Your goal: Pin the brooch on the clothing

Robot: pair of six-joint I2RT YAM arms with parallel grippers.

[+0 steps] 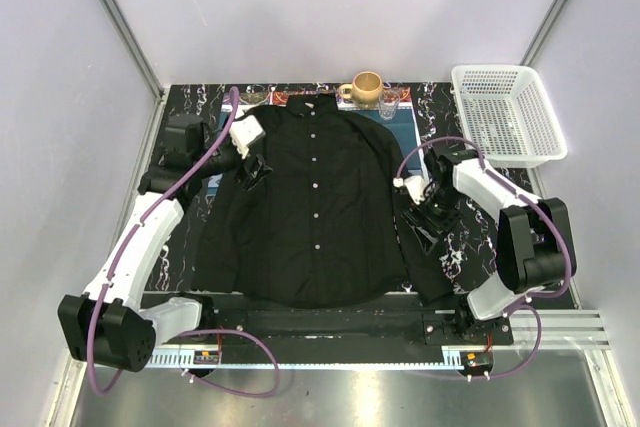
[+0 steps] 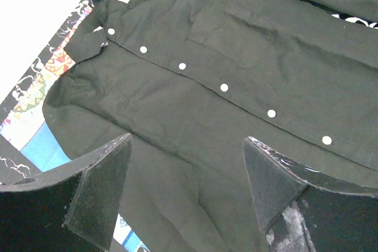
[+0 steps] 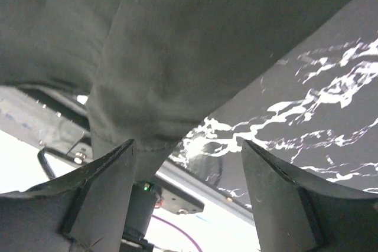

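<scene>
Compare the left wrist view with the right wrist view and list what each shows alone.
Left wrist only: the shirt's white buttons, collar and chest pocket. Right wrist only: a sleeve end near the marbled table's edge, and a green light beyond it. Both: black fabric, marbled table, and an open claw, the left claw or right claw.

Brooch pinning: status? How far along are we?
Done: only the setup. The shirt lies spread flat and buttoned.
In hand: nothing. The left pincer hangs open over the shirt front, and the right pincer is open beside a sleeve.
Left: everything. No brooch shows in any view, on the shirt or held, so it is yet to be found, grasped and pinned.
</scene>
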